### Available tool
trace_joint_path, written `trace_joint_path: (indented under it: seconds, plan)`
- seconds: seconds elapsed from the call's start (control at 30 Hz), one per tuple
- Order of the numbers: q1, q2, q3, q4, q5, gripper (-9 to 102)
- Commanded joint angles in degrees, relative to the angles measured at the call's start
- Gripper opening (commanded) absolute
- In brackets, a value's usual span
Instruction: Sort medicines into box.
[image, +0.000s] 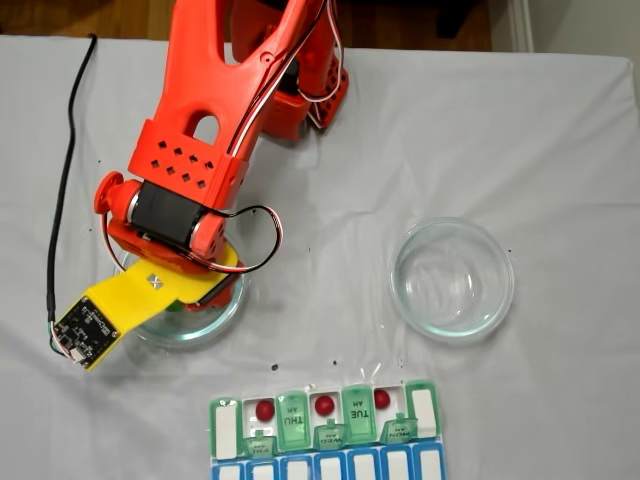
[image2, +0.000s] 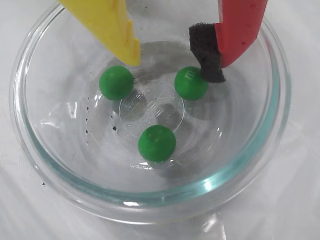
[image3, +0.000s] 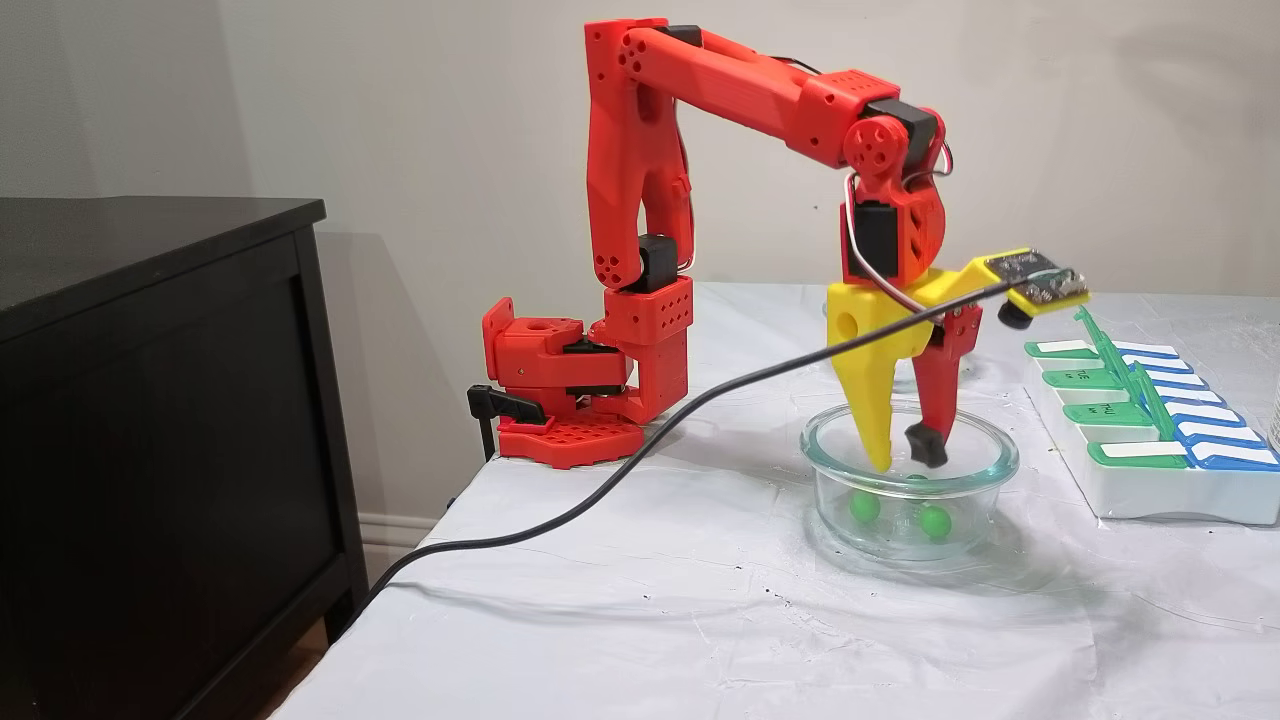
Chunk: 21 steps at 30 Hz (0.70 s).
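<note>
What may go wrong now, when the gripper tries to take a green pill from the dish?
The open gripper hangs inside the glass dish above three round green pills. Closing between two of them, its fingers may push one away instead of pinching it, since the balls roll easily. Going lower, the yellow finger might strike the dish wall and shift the dish.

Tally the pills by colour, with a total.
Green pills: 3, in the dish under the gripper.
Red pills: 3, in the box.
Total: 6.
</note>
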<state>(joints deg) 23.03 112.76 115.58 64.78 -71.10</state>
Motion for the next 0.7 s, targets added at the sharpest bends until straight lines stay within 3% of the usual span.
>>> trace_joint_path:
  seconds: [0.0,0.67]
  plan:
    - [-1.41,0.97,-0.09,-1.23,-0.62,21]
    - [-2.02,0.0,1.05,-3.87,0.88,23]
